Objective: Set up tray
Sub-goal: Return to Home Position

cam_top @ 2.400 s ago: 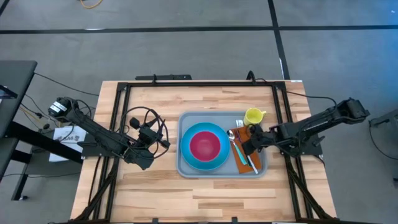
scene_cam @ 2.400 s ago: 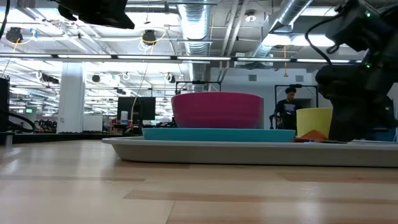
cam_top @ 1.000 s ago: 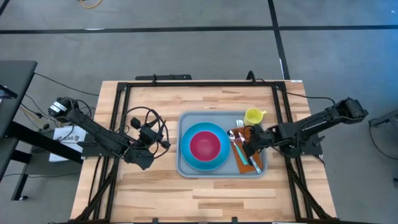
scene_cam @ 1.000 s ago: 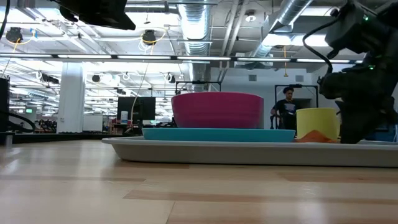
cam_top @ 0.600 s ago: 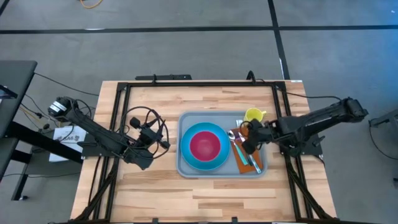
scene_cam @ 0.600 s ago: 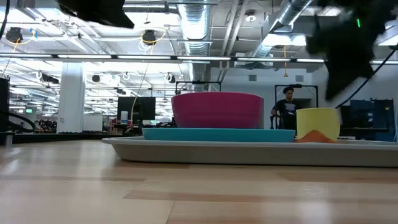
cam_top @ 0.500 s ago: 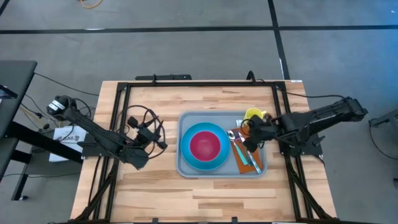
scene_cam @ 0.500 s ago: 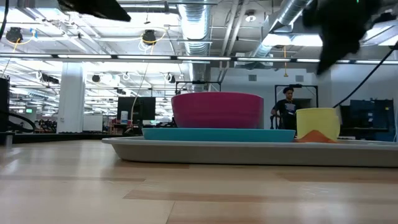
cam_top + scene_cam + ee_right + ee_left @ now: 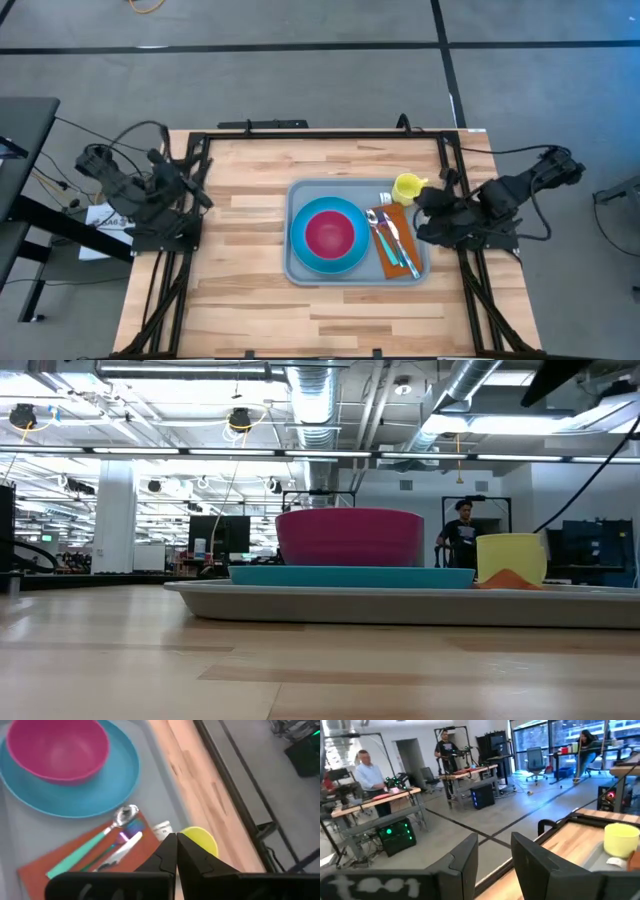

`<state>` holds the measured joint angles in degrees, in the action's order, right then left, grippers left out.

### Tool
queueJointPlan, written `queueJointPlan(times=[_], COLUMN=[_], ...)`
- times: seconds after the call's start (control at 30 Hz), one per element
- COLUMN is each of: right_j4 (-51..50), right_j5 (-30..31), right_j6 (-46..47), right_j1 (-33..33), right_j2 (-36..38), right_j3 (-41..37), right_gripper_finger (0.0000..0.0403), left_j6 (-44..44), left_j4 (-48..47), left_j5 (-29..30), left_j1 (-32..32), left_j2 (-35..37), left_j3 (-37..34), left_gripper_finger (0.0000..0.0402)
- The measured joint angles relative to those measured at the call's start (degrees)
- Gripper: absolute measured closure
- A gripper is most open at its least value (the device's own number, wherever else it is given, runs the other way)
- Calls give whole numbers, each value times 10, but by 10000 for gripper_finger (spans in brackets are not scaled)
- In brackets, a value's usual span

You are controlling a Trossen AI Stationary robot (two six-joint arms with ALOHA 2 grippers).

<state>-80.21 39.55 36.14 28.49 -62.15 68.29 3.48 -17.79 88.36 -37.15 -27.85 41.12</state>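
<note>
The light grey-blue tray (image 9: 298,196) lies at the table's middle and shows edge-on in the low view (image 9: 400,606). On it sit a blue plate (image 9: 301,247) with a pink bowl (image 9: 329,232) in it, and an orange napkin (image 9: 388,266) with cutlery (image 9: 391,238) laid on it. A yellow cup (image 9: 406,186) stands at the tray's far right corner. My right gripper (image 9: 176,848) hangs shut with nothing in it, high above the cup (image 9: 200,840) and napkin. My left gripper (image 9: 495,862) is open and holds nothing, drawn back at the table's left edge (image 9: 199,178).
Black frame rails (image 9: 300,137) run along the table's far edge and both sides. Bare wood (image 9: 250,300) lies left of and in front of the tray. Cables (image 9: 130,135) loop by the left arm. People (image 9: 367,770) stand at benches in the room beyond.
My right gripper has risen off the napkin and cutlery, turned, and drawn back toward the table's right edge. My left arm has lifted and pulled back from beside the tray to the table's left edge. The things on the tray have stayed put.
</note>
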Motion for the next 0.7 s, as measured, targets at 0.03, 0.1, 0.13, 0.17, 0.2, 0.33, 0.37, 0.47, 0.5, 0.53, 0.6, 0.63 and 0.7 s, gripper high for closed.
queueJointPlan(times=[0.03,0.1,0.13,0.17,0.2,0.33,0.37,0.47,0.5,0.53,0.6,0.63,0.7], right_j4=[-5,7,22,36,48,141,175,265,294,320,380,413,472], right_j5=[0,4,8,8,8,22,27,14,-5,-19,-35,-46,-83], right_j6=[1,-4,-8,-11,-13,-14,-21,-93,-115,-138,-199,-232,-286], right_j1=[6,20,29,38,48,101,116,145,149,152,156,158,161], right_j2=[8,34,52,72,96,212,250,354,374,394,427,446,488], right_j3=[-3,-14,-24,-37,-52,-161,-200,-265,-263,-260,-266,-271,-289], right_gripper_finger=[400,401,402,402,402,402,402,402,402,402,402,402,402], left_j6=[-1,-26,-56,-103,-167,-391,-410,-363,-320,-261,-138,-83,-15], left_j4=[-28,-109,-150,-195,-244,-356,-352,-257,-190,-119,10,63,133], left_j5=[-5,-41,-69,-101,-134,-186,-190,-203,-213,-218,-242,-264,-303], left_j1=[0,0,0,0,0,0,0,0,0,0,0,0,0], left_j2=[20,63,84,107,129,204,219,244,244,244,240,240,241], left_j3=[0,0,0,0,0,-49,-73,-125,-138,-152,-177,-186,-204], left_gripper_finger=[294,294,294,294,294,294,294,294,294,294,294,294,294])
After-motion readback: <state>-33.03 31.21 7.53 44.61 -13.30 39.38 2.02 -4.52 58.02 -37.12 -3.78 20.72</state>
